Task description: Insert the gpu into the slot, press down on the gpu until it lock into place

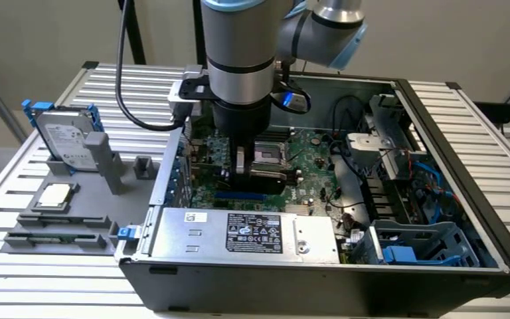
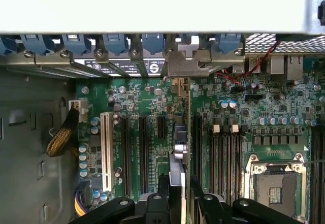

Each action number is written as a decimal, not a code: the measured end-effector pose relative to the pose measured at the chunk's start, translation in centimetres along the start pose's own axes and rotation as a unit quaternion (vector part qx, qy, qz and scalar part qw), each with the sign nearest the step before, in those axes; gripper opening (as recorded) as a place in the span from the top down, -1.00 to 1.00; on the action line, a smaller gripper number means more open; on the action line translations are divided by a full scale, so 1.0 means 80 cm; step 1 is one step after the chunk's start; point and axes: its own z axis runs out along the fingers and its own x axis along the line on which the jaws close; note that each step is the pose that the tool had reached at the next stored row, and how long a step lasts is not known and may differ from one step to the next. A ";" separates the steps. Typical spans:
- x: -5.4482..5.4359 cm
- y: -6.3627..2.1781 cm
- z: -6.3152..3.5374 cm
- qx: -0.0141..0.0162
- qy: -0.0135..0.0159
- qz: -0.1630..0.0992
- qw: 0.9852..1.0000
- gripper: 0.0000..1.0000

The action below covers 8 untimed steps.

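The pincer (image 2: 177,196) is clenched on the graphics card (image 2: 179,150), its black fingers (image 2: 161,196) flanking the card's top edge. The card stands upright and edge-on over the green motherboard (image 2: 238,102), above the long black slots (image 2: 143,153), with its metal bracket (image 2: 185,64) reaching the rear wall of the computer case (image 1: 326,282). In the exterior view the arm reaches straight down into the open case on the table (image 1: 42,282), behind the silver power supply box (image 1: 246,232). I cannot tell whether the card's lower edge has entered a slot. I judge the card light and stiff but fragile: the board and its small parts would not take bending or sideways force. The top edge near its middle looks the safest hold, so that pressure goes straight down and evenly
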 end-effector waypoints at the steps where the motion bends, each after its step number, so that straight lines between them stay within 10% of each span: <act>1: 0.000 0.000 0.001 0.000 0.000 0.000 1.000 0.47; 8: 0.000 0.000 0.005 -0.003 0.000 0.000 1.000 0.47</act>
